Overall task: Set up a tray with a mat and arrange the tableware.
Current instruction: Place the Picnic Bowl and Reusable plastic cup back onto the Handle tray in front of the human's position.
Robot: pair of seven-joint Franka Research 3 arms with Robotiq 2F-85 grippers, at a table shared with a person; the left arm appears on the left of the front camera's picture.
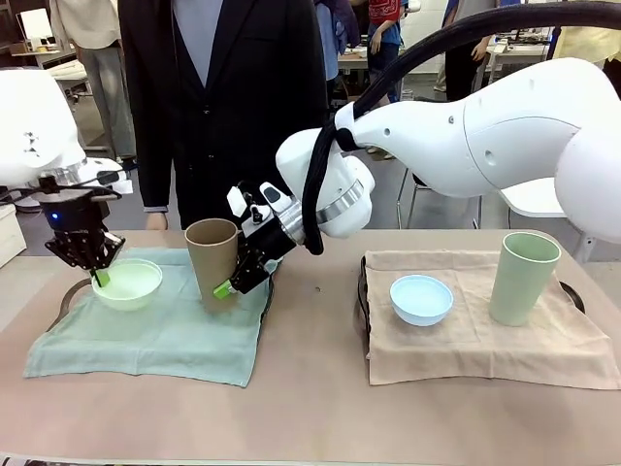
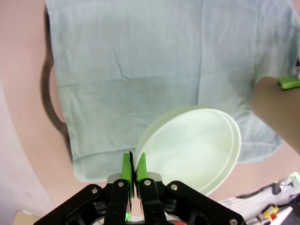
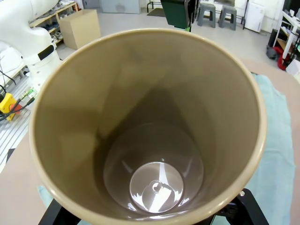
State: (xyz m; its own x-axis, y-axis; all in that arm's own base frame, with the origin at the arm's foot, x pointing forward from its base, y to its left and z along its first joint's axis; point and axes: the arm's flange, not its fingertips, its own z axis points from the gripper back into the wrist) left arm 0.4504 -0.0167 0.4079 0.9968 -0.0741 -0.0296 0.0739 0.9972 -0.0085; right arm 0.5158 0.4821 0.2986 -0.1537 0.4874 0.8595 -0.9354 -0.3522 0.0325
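Mint-green bowl [image 1: 127, 282] is held just above the teal mat [image 1: 155, 335], its near rim pinched by the left gripper [image 1: 97, 279] with fingers fully closed. Beside it, the right gripper [image 1: 225, 288] apparently clasps the tan cup [image 1: 212, 260], tilted slightly. Behind stand several people [image 1: 228, 97].

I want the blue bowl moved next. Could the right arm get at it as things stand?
Probably not yet: the right gripper is across on the teal mat, jaws around the tan cup. The light blue bowl itself sits uncovered on the beige mat.
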